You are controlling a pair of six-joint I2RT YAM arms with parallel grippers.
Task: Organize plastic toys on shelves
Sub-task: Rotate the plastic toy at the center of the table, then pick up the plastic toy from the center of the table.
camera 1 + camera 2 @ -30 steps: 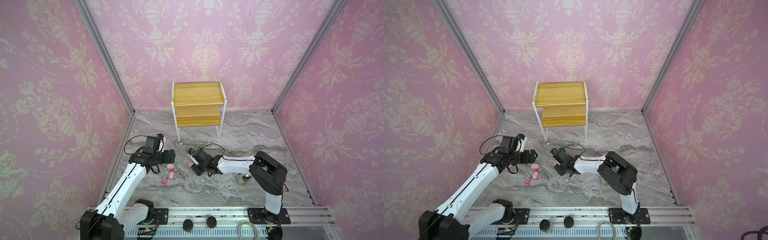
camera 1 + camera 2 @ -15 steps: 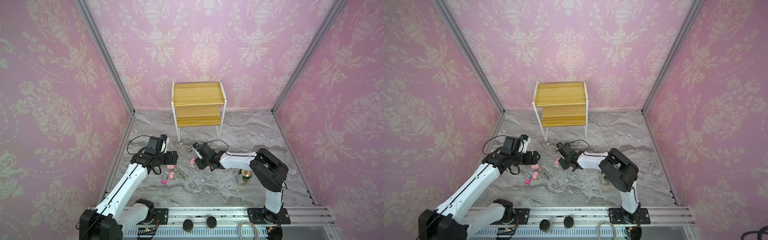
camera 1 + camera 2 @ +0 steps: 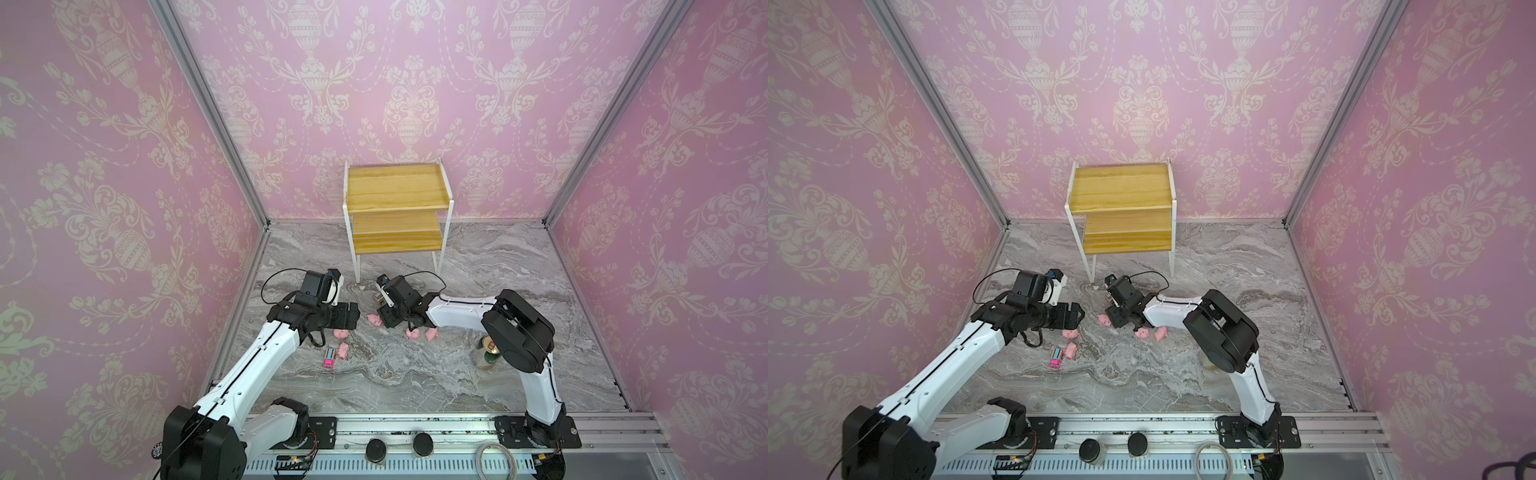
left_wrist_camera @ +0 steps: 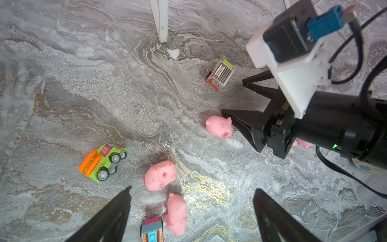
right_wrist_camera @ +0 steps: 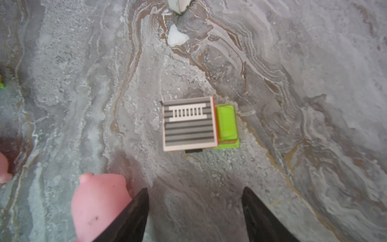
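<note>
Before the rack (image 3: 395, 199), on the marble floor (image 3: 415, 382), both grippers hang low over the scattered toys.

I see the left gripper (image 4: 192, 188) with its jaws wide and nothing between them. The first pig (image 4: 160, 175) lies just ahead of its fingers, the second pig (image 4: 177, 213) touches the pink-blue truck (image 4: 152, 230), and the orange-green truck (image 4: 100, 162) is near. The right gripper (image 5: 195, 189) also has its jaws wide and empty. The brown-green truck (image 5: 189, 123) stands just ahead of its fingertips. The third pig (image 5: 98, 205) sits right beside the outer side of 1 finger; I cannot tell if it touches. 2 more pigs (image 3: 412, 333) lie beside the right arm.
</note>
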